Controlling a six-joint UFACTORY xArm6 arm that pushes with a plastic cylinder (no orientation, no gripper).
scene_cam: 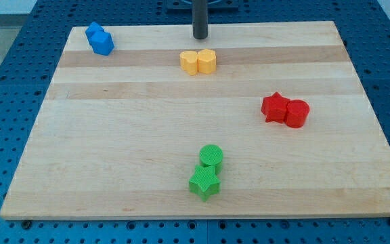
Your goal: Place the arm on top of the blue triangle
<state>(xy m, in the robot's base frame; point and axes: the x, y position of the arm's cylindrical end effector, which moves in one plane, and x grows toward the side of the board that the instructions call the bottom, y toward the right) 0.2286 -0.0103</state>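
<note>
Two blue blocks sit touching in the upper left of the frame, near the far left corner of the wooden surface (114, 156); their shapes are hard to make out, so which of the pair is the blue triangle (95, 32) cannot be told with certainty, the rear piece being the likelier, with the other blue block (103, 44) just in front of it. My tip (200, 36) stands at the top centre of the frame, well apart from the blue pair and off to their right; the rod carries no fingers, so there is nothing to clench or release. Just below my tip, near but not touching, lie a yellow heart-like block (189, 62) and a yellow hexagonal block (207, 60), side by side. At mid right, a red star (274, 107) touches a red cylinder (297, 113). Toward the bottom centre, a green cylinder (210, 156) rests against a green star (204, 182).
</note>
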